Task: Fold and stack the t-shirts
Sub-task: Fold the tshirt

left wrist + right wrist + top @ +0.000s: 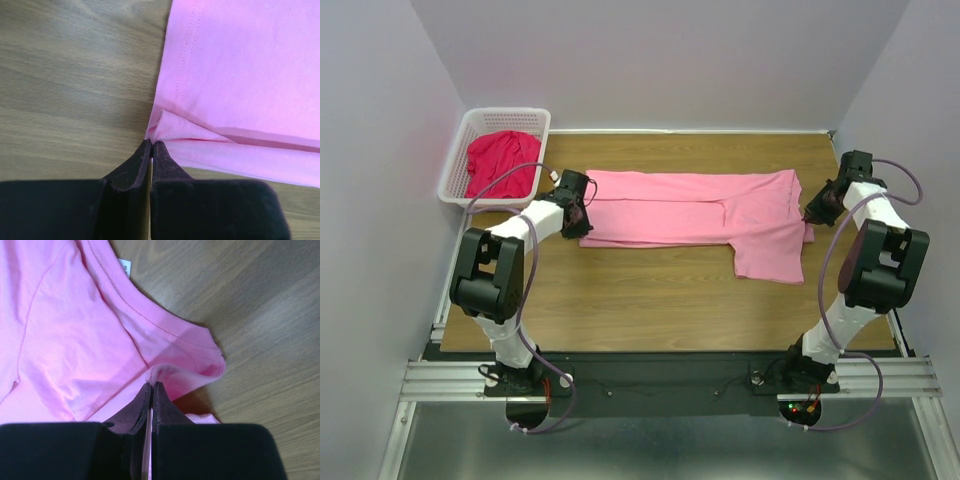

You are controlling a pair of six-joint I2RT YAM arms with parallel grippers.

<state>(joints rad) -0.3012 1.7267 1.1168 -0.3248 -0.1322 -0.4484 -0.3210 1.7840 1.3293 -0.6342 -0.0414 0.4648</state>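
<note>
Left hand [151, 142] pinching pink t-shirt [690, 205] hem, right hand [151, 384] pinching its shoulder edge, open surface [650, 300] in front, neck label [125, 266] unreadable

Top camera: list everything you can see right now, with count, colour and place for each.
pink t-shirt: one, light pink, lying across the middle of the table, partly folded lengthwise
red t-shirt: one, crimson, crumpled inside the basket
basket: one, white plastic lattice, far left corner of the table
table: one, wood grain, under everything
left gripper: one, black, shut on the pink t-shirt's left end
right gripper: one, black, shut on the pink t-shirt's right end, near the collar
</note>
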